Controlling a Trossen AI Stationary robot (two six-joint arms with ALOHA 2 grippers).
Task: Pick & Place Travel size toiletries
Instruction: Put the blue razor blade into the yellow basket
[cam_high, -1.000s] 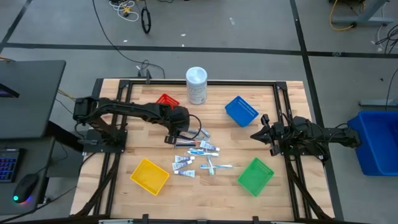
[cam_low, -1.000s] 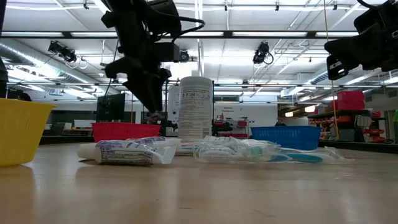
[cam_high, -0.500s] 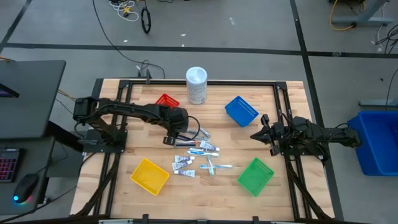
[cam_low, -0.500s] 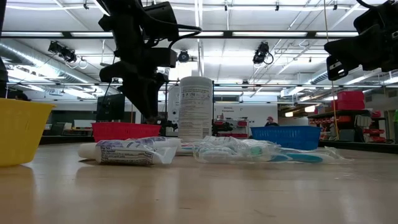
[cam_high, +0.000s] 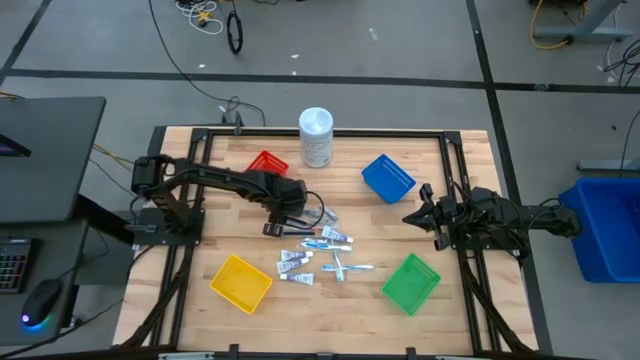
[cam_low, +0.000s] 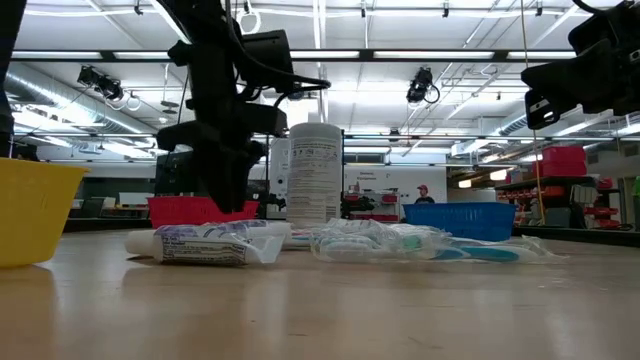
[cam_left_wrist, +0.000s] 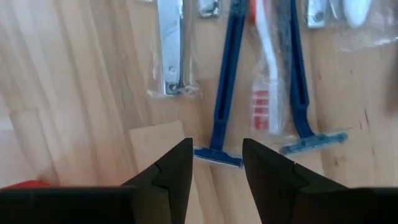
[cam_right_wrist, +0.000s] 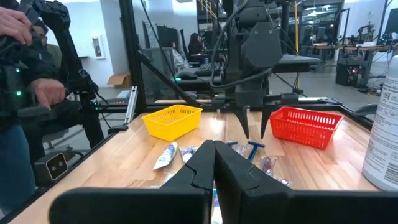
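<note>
Nearby, red basket (cam_high: 267, 162), contents unseen.

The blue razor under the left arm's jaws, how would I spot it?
Find the red basket in the high view; the left gripper hangs beside it. Between its open jaws lies the blue razor. A second razor lies near, but a red-and-white toothbrush separates them.

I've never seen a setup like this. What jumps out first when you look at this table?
Four bright baskets ring the wooden table: red basket and blue basket at the far side, yellow basket and green basket at the near side. Between them lies a scatter of travel size toiletries, with the left gripper hanging open just above a blue razor. The right gripper waits shut at the right.
</note>
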